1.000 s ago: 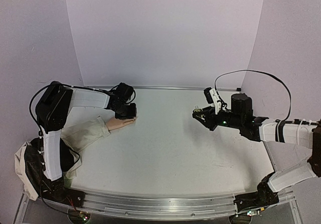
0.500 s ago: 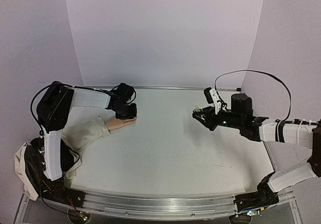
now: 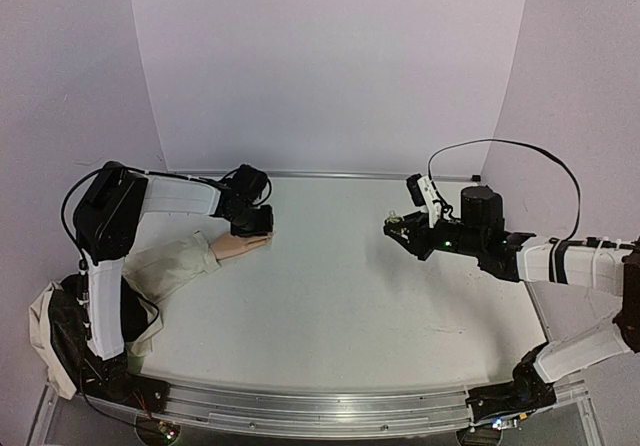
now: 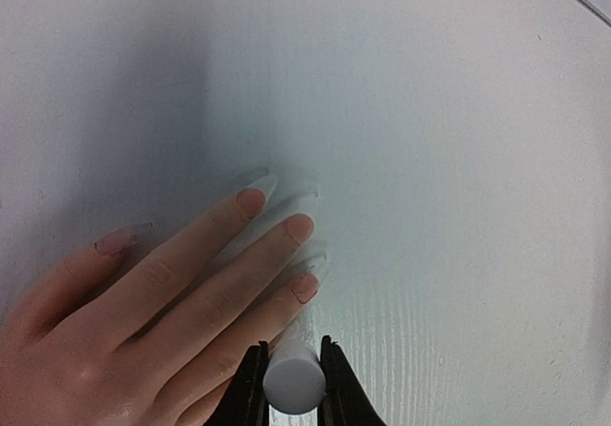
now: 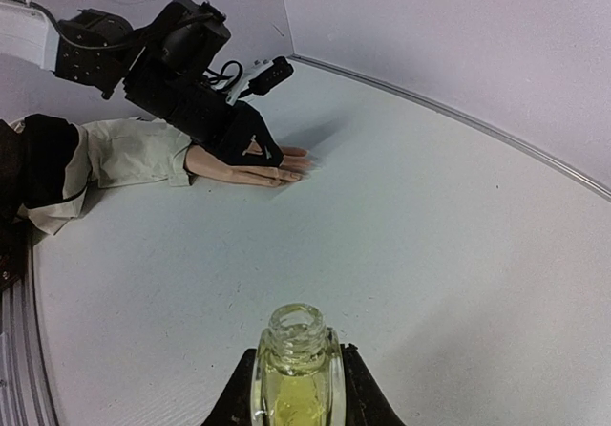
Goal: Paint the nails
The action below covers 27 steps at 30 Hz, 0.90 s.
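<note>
Only the left wrist view showed the nails [image 4: 299, 227] of the pale peach mannequin hand [image 4: 143, 311]: pinkish, clear-tipped, lying flat near the white counter's [image 4: 458, 159] left edge. The left tool [image 4: 292, 393] clamped a white round cap [image 4: 292, 378] beside them; the right tool [image 5: 296, 402] clamped an open yellowish-green glass bottle [image 5: 295, 359] toward the right edge.

A white table [image 3: 340, 296] stands between pale lilac walls [image 3: 330, 66].

Left gripper [image 3: 255, 228], clamping a white cap [image 4: 293, 384], has stayed still over the mannequin hand [image 3: 230, 247], centre left.
</note>
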Tool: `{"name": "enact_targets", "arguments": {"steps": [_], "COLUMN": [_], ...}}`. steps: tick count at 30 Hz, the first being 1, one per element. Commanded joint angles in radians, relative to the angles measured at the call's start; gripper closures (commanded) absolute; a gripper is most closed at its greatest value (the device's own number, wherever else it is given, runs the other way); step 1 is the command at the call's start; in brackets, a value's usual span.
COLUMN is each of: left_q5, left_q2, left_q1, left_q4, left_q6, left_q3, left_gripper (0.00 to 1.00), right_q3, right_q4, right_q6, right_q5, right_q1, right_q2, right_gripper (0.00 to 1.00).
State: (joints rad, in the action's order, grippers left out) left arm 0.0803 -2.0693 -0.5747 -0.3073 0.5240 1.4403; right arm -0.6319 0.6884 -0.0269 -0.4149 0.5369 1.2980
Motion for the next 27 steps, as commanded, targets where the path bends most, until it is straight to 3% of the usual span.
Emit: {"name": "enact_targets", "arguments": {"steps": [1, 27], "left_q5": [0.012, -0.020], "left_q2": [-0.015, 0.032], "left_q1": [0.006, 0.006], "left_q4": [0.012, 0.013], "left_q6": [-0.013, -0.021], "left_q3": [0.054, 0.053], "left_gripper": [1.00, 1.00], "right_q3": [-0.011, -0.012], "right_q4": [0.064, 0.065], "right_q6": [-0.011, -0.015], "right_q5": [-0.021, -0.026], "right_q1": [-0.005, -0.005], "right_q2": [-0.005, 0.001], "right_gripper": [1.00, 1.00]}}
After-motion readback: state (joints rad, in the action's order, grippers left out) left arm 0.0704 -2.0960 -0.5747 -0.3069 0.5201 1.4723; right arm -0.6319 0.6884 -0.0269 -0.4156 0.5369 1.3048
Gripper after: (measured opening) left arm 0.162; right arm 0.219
